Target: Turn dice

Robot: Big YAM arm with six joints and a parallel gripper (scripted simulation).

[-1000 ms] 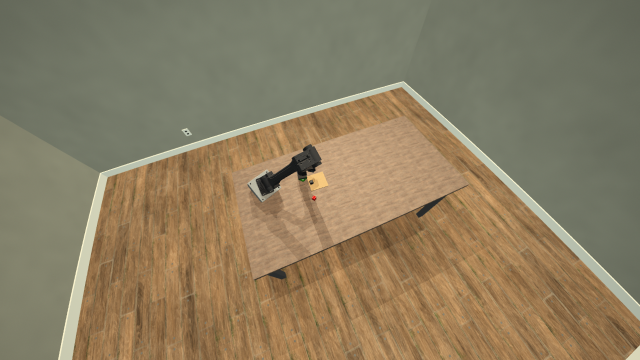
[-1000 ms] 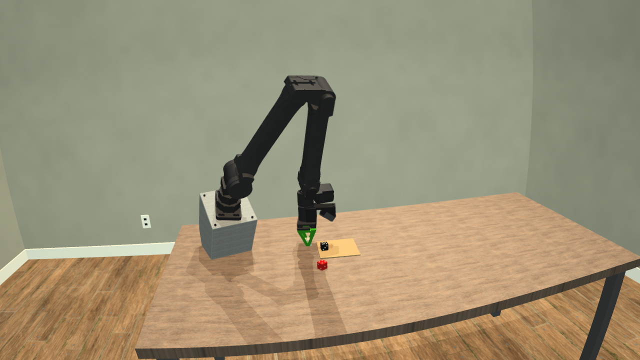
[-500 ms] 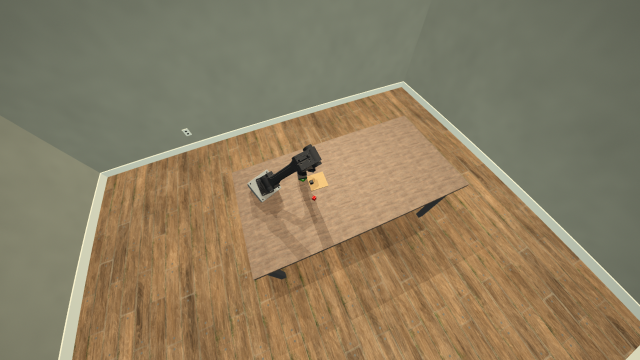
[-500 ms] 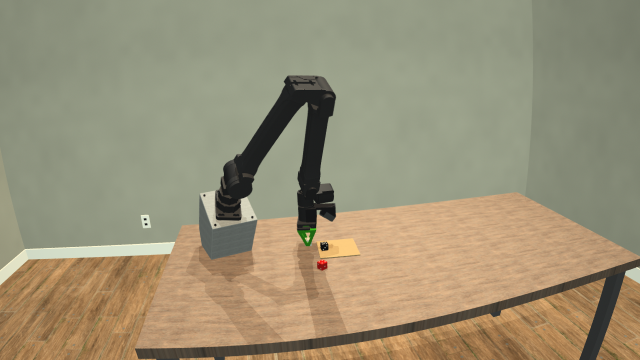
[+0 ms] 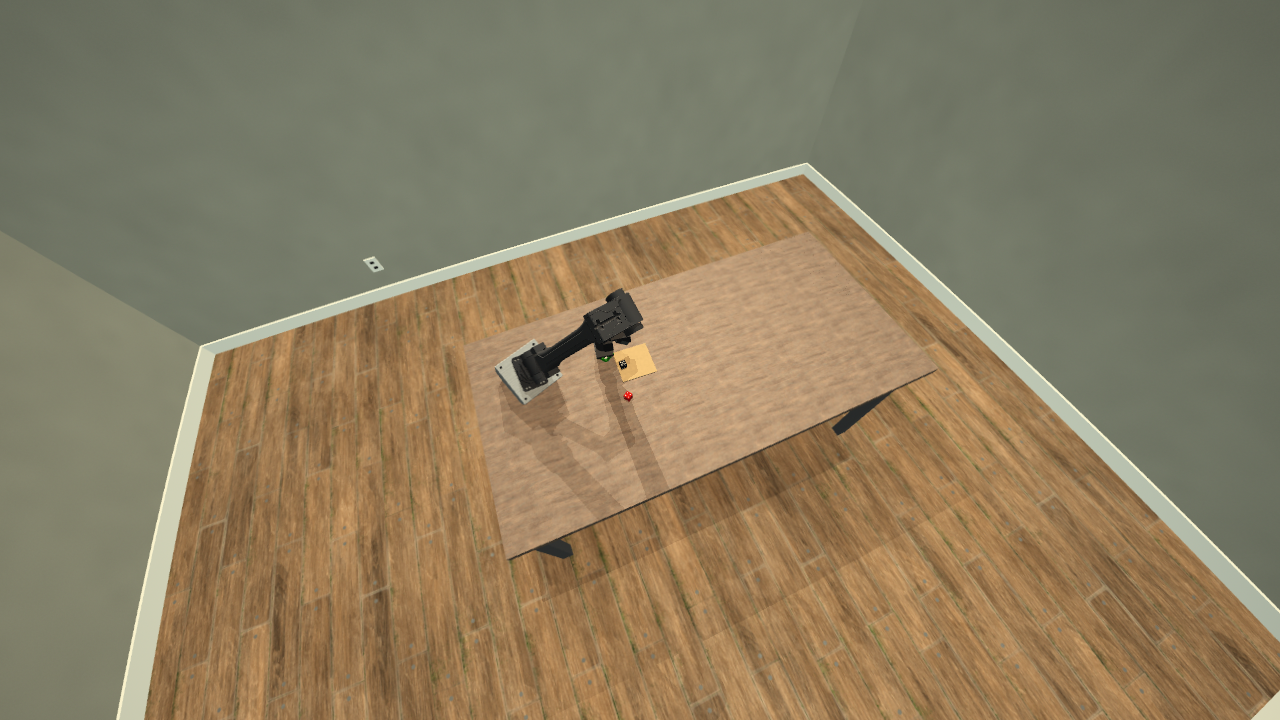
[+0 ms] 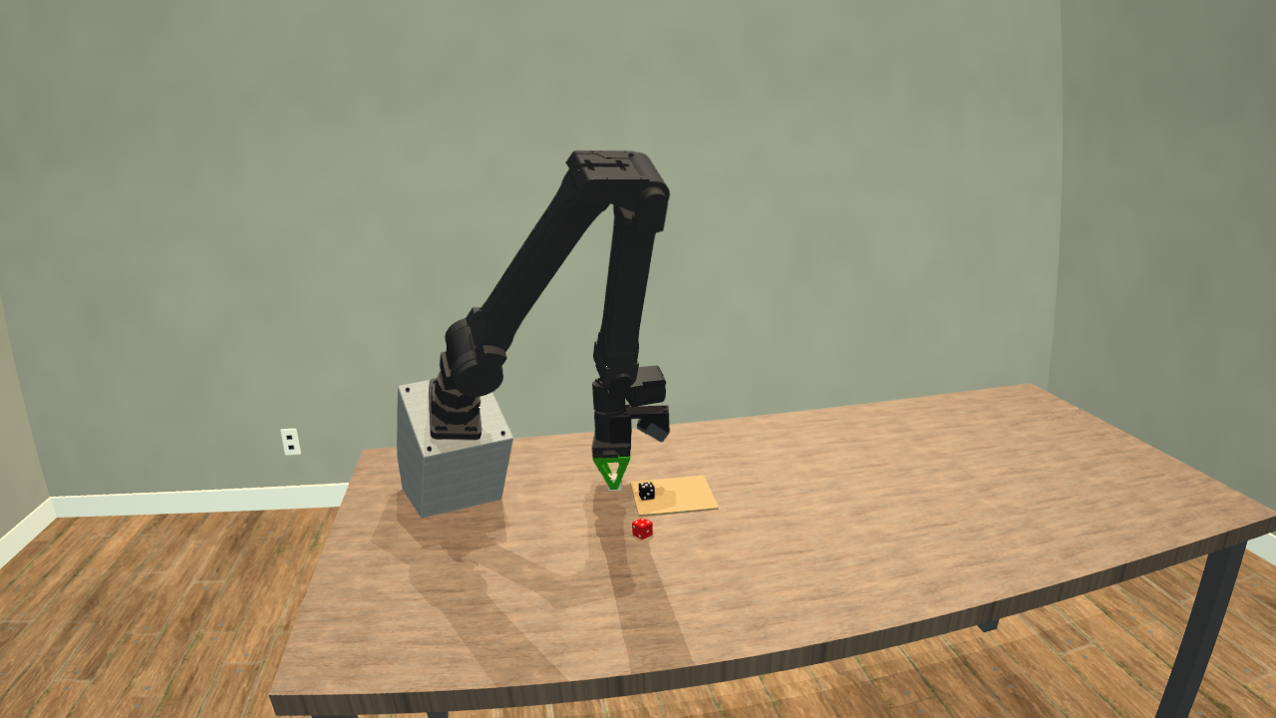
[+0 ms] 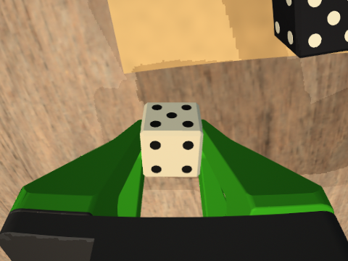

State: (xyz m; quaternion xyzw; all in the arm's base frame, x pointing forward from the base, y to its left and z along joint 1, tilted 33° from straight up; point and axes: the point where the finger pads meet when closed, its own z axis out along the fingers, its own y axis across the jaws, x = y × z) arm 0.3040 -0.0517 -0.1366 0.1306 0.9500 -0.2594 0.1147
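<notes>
My gripper [image 7: 171,130] with green fingers is shut on a cream die [image 7: 171,141] that rests on the bare table just off the mat's near-left edge. The die shows four on top and five toward the wrist camera. The tan mat [image 6: 675,494] lies flat on the table; it also shows in the wrist view [image 7: 184,10] and in the overhead view [image 5: 636,361]. A black die [image 6: 646,490] sits on the mat's left part, with its top showing five in the wrist view [image 7: 312,10]. A red die [image 6: 641,529] lies on the table in front of the mat, off it. In the side view the gripper [image 6: 612,473] points straight down.
The arm's grey base block [image 6: 453,460] stands at the table's back left. The table edge runs along the front, well away from the dice.
</notes>
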